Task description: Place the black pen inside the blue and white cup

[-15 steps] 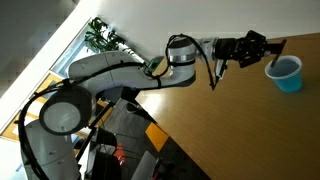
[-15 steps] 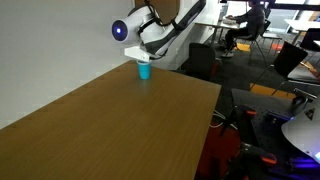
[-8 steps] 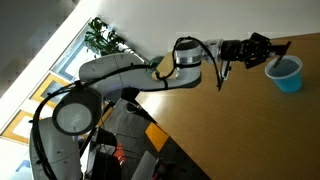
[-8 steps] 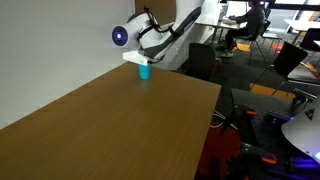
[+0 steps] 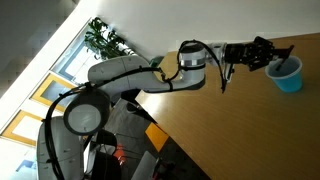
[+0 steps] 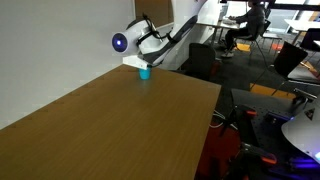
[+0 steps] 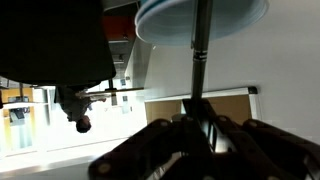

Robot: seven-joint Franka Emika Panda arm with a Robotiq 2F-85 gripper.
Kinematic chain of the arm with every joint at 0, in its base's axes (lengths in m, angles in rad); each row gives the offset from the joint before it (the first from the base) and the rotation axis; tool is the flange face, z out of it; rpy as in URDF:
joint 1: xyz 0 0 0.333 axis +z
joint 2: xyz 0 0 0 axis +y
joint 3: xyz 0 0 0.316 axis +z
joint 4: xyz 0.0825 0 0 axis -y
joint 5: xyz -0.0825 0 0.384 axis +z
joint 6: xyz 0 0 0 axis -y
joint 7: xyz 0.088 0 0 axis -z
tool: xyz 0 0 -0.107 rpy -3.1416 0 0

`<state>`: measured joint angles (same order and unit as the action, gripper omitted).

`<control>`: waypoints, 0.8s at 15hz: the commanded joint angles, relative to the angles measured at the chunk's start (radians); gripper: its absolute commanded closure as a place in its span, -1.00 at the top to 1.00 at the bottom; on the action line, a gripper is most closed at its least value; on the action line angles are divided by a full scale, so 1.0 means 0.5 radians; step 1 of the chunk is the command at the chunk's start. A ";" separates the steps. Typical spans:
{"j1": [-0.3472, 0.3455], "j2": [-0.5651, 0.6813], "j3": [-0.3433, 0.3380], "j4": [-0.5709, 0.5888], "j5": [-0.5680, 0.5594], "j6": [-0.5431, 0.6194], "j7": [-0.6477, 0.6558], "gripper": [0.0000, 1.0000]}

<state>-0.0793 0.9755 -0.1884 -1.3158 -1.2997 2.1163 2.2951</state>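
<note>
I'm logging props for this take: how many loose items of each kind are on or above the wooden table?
Cups: 1, the blue and white cup, standing on the table.
Pens: 1, the black pen, held in the gripper by the cup.
Total: 2

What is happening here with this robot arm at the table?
The robot arm grips the black pen in its gripper, right at the blue and white cup, which stands on the wooden table. In the wrist view the pen points at the cup, and its far end overlaps the cup. I cannot tell whether the tip is already inside. The pen is not yet released, so the placing is not finished.
</note>
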 commanded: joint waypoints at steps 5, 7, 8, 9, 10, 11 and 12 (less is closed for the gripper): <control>-0.023 0.110 0.008 0.150 0.028 0.020 -0.123 -0.27; -0.022 0.122 0.007 0.167 0.037 0.018 -0.138 -0.13; -0.021 0.126 0.006 0.174 0.039 0.017 -0.138 0.00; -0.022 0.129 0.006 0.181 0.042 0.017 -0.137 0.13; -0.022 0.129 0.006 0.184 0.045 0.017 -0.137 0.31; -0.021 0.130 0.005 0.187 0.046 0.016 -0.135 0.45; -0.021 0.130 0.004 0.190 0.047 0.017 -0.134 0.62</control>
<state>-0.0806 1.0244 -0.1884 -1.2601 -1.2928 2.1163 2.2616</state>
